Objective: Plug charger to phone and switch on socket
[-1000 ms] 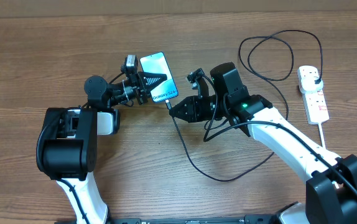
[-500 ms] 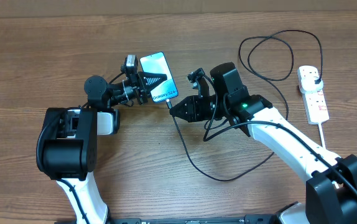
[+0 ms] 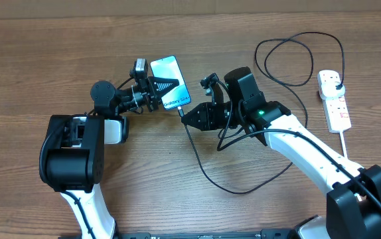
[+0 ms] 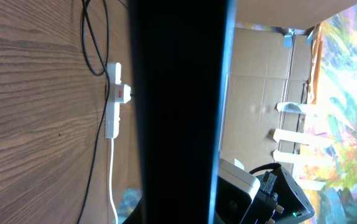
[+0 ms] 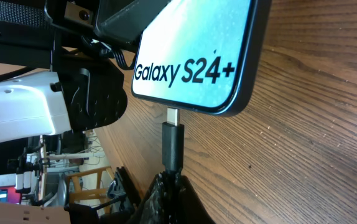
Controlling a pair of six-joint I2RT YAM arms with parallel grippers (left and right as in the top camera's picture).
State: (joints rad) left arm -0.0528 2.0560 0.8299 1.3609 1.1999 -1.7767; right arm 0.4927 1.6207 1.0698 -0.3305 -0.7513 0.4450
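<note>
The thin black charger cable (image 3: 192,141) sags across the wooden table (image 3: 31,60) in front of the white right arm (image 3: 297,143). Its upper loop lies between that arm and the white power strip with red markings (image 3: 334,101). Beyond and left of the glowing light-blue smartphone (image 3: 170,79), the wood lies open.

The left arm (image 3: 71,156) and right arm (image 3: 310,149) pair glossy white shells with boxy black joint housings. Thin black cables (image 3: 225,139) loop at the wrists. A green light (image 3: 259,112) glows on the right wrist. The left gripper (image 3: 170,84) and right gripper (image 3: 184,114) are black wedges.
</note>
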